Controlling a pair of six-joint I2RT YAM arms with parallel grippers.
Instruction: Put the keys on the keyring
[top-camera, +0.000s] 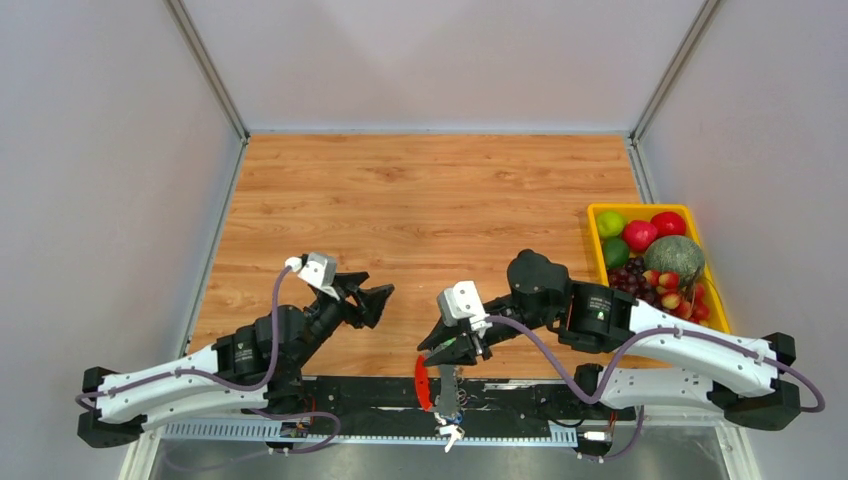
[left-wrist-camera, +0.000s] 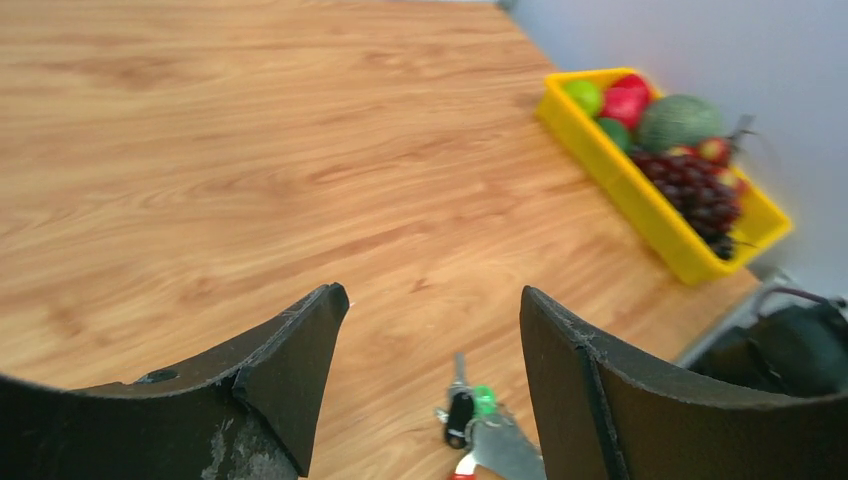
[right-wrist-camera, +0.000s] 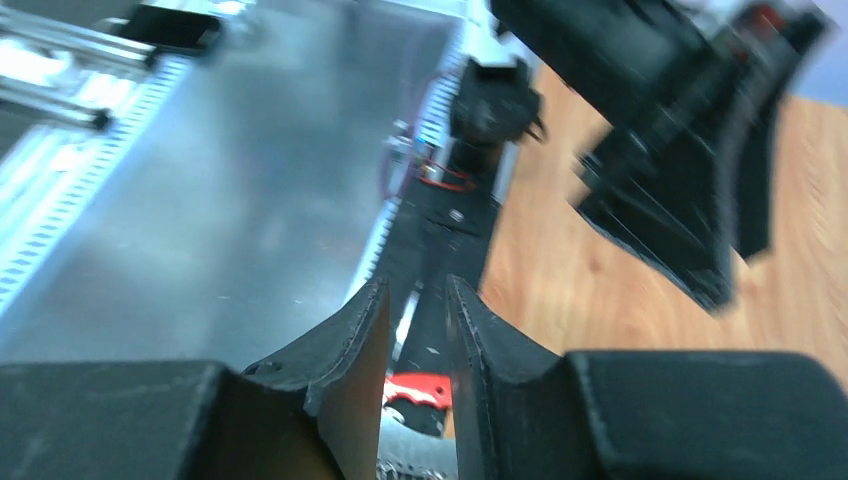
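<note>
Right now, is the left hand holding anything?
No, the left hand stands open above the table, with nothing gripped.

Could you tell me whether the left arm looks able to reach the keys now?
Probably yes: the left hand is open, with bare table between it and the keys, though the right hand close by the keyring may crowd it.
</note>
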